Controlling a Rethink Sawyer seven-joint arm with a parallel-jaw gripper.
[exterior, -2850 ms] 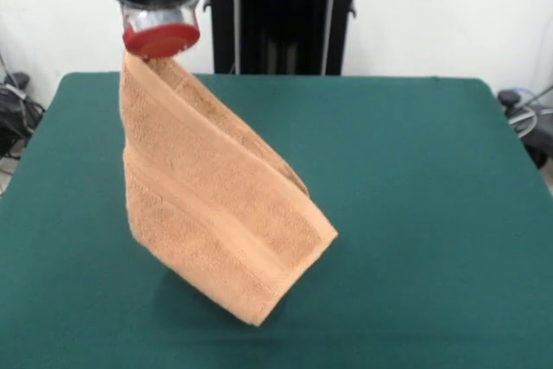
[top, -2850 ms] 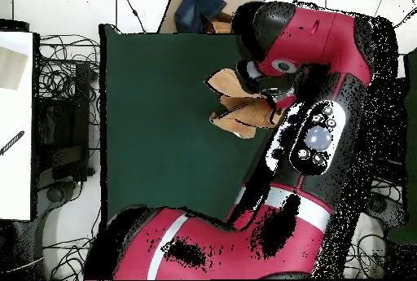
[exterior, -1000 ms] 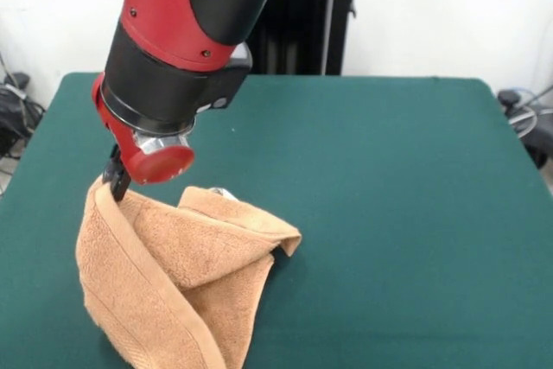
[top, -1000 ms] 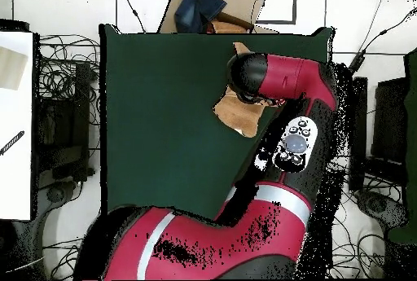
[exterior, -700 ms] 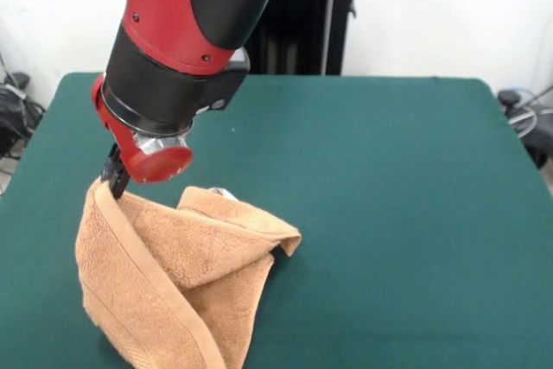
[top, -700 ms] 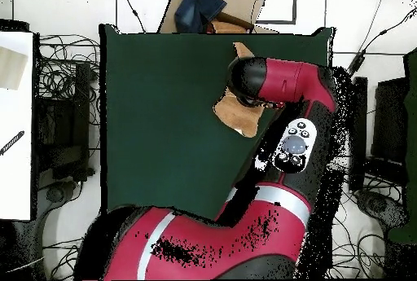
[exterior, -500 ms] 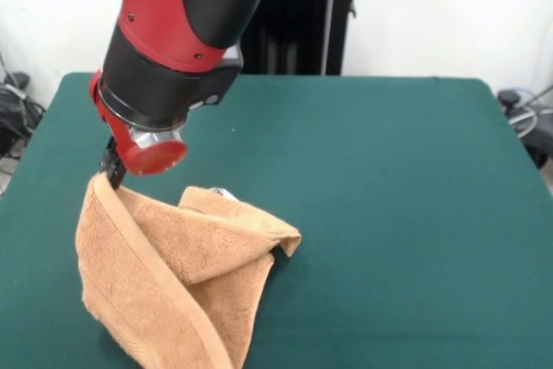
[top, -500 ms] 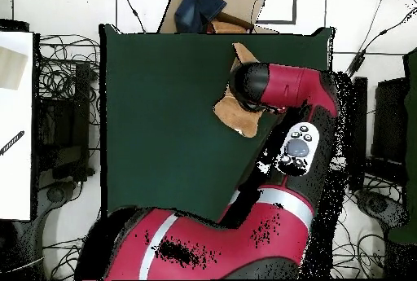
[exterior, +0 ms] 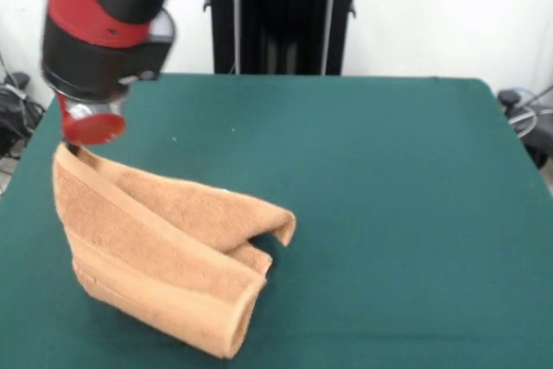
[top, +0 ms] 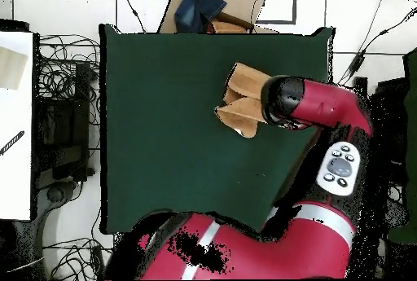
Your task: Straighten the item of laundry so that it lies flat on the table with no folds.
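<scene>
The orange-tan towel (exterior: 164, 248) lies folded and bunched on the near left part of the green table (exterior: 389, 170). One corner is lifted off the cloth. My gripper (exterior: 71, 149) is shut on that raised corner at the table's left edge, mostly hidden behind the red wrist cap (exterior: 91, 127). A woven band runs along the towel's lifted edge; the loop tag shows white at the towel's lower edge in the overhead view. In the overhead view the towel (top: 239, 98) sits right of the table's (top: 163, 115) middle, with the arm's wrist (top: 281, 103) covering its right edge and the gripper.
The black pedestal (exterior: 285, 15) stands behind the table's far edge. Cables and gear lie off both sides (exterior: 13, 110) (exterior: 527, 118). In the overhead view a cardboard box with dark cloth (top: 216, 5) lies past the top edge, and a white surface (top: 16, 123) at the left.
The arm has moved left in the front view toward the table's side edge, pulling the held corner with it. The towel has stretched out lower and wider.
</scene>
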